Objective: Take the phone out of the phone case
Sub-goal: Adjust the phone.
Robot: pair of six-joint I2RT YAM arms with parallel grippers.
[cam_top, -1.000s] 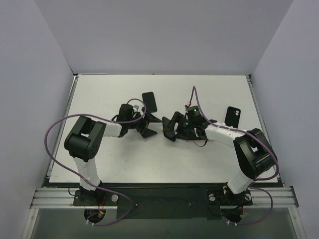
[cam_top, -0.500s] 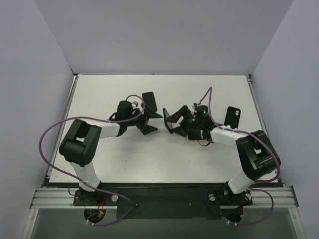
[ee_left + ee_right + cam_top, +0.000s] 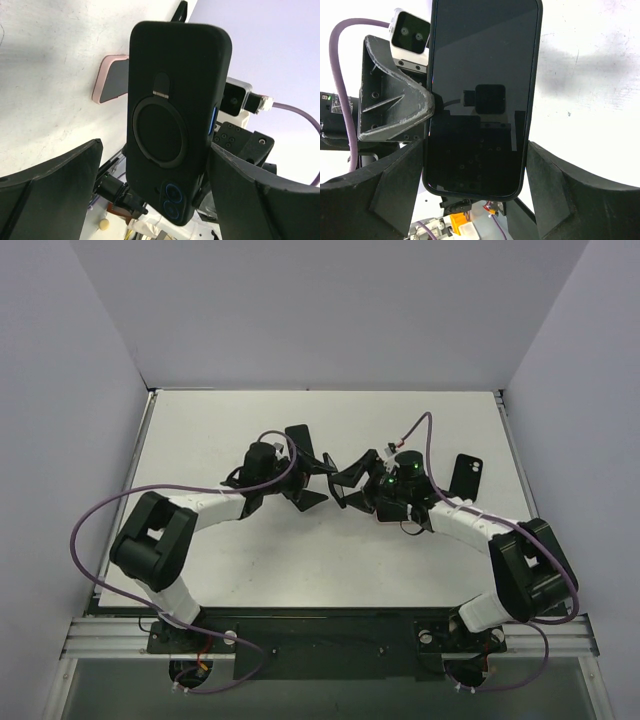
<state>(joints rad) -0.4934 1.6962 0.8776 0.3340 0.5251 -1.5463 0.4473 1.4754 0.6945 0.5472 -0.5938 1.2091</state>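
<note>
The phone (image 3: 482,90) faces the right wrist camera, its dark screen upright, still inside the black phone case (image 3: 175,100). In the left wrist view the case shows its back, with a round ring and blue-rimmed camera holes. My right gripper (image 3: 475,150) is shut on the cased phone across its width, holding it above the table. My left gripper (image 3: 156,150) is open, a finger on each side of the case: the left one stands clear, the right one is close to the edge. From above, the left gripper (image 3: 312,480) and the right gripper (image 3: 352,485) meet at mid-table.
An empty black case (image 3: 467,474) with a camera cutout lies at the right of the table. A flat black piece (image 3: 298,440) lies behind the left gripper. A pink phone-shaped item (image 3: 111,79) lies on the white table (image 3: 200,430) under the grippers.
My left gripper has risen beside the right gripper, and its fingers now straddle the cased phone. The right gripper has shifted slightly and turned, still holding it.
</note>
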